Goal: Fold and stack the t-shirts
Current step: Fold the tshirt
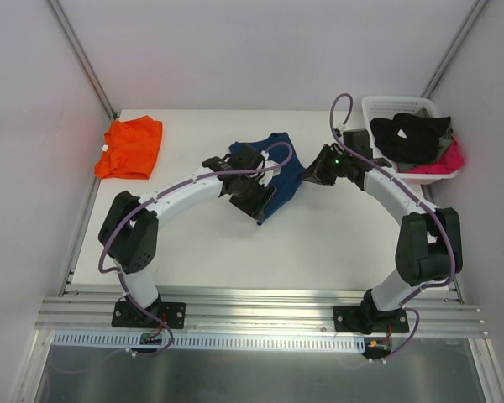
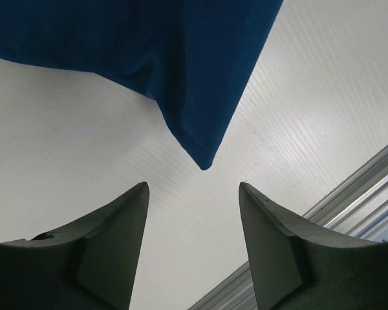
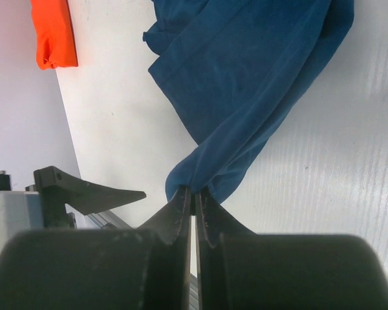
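A navy blue t-shirt (image 1: 287, 166) lies bunched at the table's middle. My right gripper (image 1: 309, 174) is at its right edge, and in the right wrist view (image 3: 194, 192) it is shut on a pinched fold of the navy cloth (image 3: 246, 84). My left gripper (image 1: 254, 201) is over the shirt's near-left part. In the left wrist view it (image 2: 194, 190) stands open with nothing between its fingers, and a pointed corner of the navy shirt (image 2: 181, 64) hangs just beyond the tips. An orange t-shirt (image 1: 131, 148) lies folded at the far left corner; it shows as (image 3: 52, 32) in the right wrist view.
A white basket (image 1: 386, 104) at the far right corner holds a black garment (image 1: 412, 138) and a pink one (image 1: 447, 159). The white table (image 1: 235, 252) ends in an aluminium rail (image 1: 260, 315) at the near edge. Grey walls close in both sides.
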